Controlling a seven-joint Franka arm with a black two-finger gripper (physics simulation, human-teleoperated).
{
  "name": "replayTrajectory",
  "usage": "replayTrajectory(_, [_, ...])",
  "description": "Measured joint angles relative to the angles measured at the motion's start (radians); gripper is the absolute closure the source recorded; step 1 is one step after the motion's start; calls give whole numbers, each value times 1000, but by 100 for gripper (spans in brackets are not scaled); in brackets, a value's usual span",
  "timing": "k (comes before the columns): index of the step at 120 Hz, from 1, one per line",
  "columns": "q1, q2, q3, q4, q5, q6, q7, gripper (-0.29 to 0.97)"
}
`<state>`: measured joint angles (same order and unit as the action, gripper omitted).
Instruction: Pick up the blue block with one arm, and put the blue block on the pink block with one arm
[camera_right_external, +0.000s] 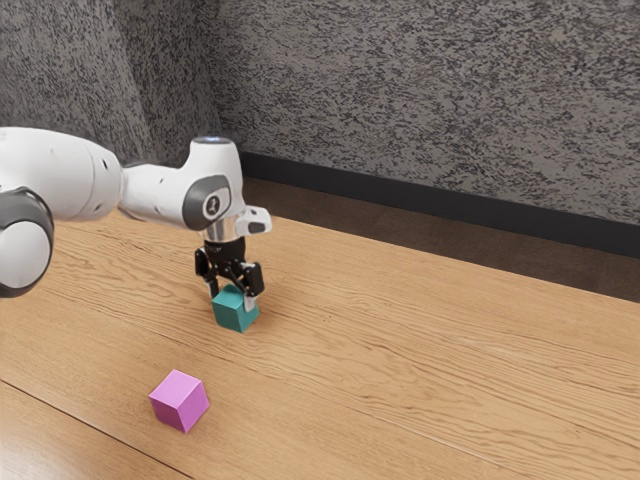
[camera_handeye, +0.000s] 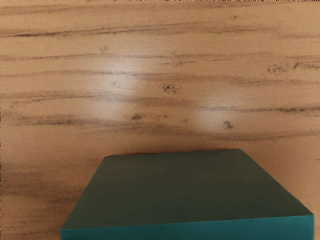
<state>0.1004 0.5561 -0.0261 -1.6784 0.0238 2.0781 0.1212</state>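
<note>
The blue block (camera_right_external: 236, 310), teal in colour, rests on the wooden table (camera_right_external: 420, 340). My gripper (camera_right_external: 235, 290) hangs straight down over it. Its black fingers (camera_right_external: 256, 283) stand apart, one on each side of the block's upper edge, so the gripper is open. In the wrist view the block's top face (camera_handeye: 185, 192) lies close under my hand. The pink block (camera_right_external: 179, 400) sits on the table nearer the front edge, towards the exterior view's left of the blue block and well apart from it.
Bare wood stretches away to the exterior view's right of the two blocks. A speckled grey wall (camera_right_external: 420, 90) with a dark baseboard stands behind the table's far edge.
</note>
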Motion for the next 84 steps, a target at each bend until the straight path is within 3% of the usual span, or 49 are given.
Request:
replayTrajectory(56, [-8, 17, 2, -6, -1, 40, 2, 1])
replayTrajectory(84, [-14, 17, 2, -6, 0, 45, 2, 26])
